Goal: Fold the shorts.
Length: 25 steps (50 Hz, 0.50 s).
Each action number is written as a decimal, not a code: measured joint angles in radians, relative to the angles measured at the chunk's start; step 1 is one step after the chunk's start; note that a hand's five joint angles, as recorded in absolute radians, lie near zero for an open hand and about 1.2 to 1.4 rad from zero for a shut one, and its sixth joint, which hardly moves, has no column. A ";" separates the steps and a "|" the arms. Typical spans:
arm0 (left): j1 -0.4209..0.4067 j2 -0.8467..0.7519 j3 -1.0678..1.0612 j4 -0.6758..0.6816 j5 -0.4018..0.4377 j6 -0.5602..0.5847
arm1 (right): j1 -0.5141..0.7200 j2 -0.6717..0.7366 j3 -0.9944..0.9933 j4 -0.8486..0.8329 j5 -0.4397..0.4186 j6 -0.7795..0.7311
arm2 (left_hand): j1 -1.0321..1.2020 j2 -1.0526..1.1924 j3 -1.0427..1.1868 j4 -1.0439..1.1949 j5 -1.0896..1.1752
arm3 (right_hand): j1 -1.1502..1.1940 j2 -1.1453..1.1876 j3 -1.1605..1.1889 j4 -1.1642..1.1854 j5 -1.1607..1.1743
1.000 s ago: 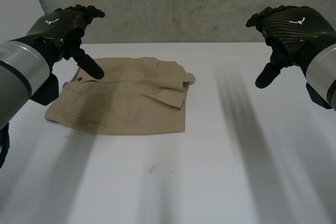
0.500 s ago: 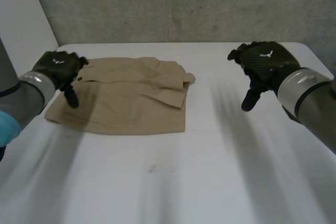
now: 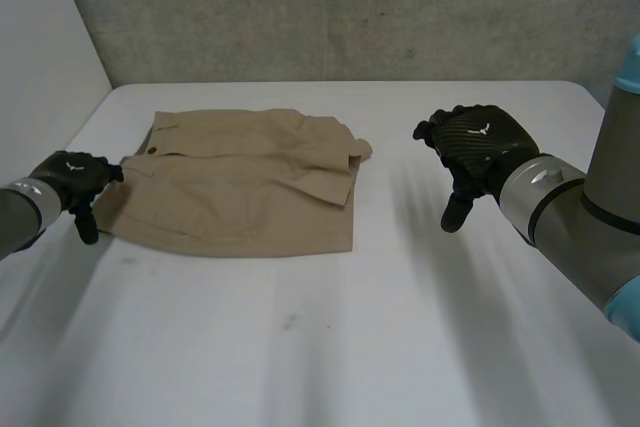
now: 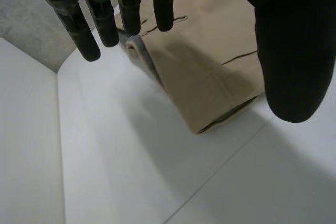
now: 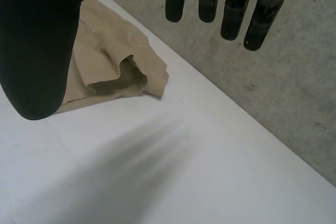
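Observation:
Tan shorts point(image 3: 240, 182) lie flat on the white table, folded over, with a rumpled corner at their right side. My left hand point(image 3: 72, 179) hovers low at the shorts' left edge, open and holding nothing. In the left wrist view the shorts' corner point(image 4: 210, 72) lies under the straight fingers point(image 4: 107, 19), and the thumb stands apart. My right hand point(image 3: 470, 147) hangs open above bare table, well to the right of the shorts. The right wrist view shows the rumpled corner point(image 5: 105, 61) beyond the thumb point(image 5: 37, 40).
The white table point(image 3: 400, 347) stretches wide in front of and to the right of the shorts. A grey concrete wall point(image 3: 350, 7) stands behind its far edge. A white panel point(image 3: 40, 67) rises along the left side.
Both hands have dropped from high up down towards the table. The left one came to the shorts' left edge, and the right one moved in and lower, right of the shorts.

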 measured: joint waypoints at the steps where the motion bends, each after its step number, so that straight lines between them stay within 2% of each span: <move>1: 0.004 -0.008 0.004 0.013 0.001 -0.001 | 0.000 0.001 0.001 -0.001 0.001 -0.005 | 0.008 0.010 0.010 0.009 0.009 | 0.000 0.000 0.000 0.000 0.000; 12: 0.007 -0.046 0.011 0.088 0.017 -0.005 | -0.001 0.005 0.005 -0.011 0.007 -0.038 | 0.074 0.086 0.086 0.083 0.085 | 0.000 0.000 0.000 0.000 0.000; 25: -0.001 -0.088 0.031 0.093 0.021 -0.003 | -0.003 0.006 0.009 -0.019 0.007 -0.038 | 0.124 0.127 0.126 0.122 0.124 | 0.000 0.000 0.000 0.000 0.000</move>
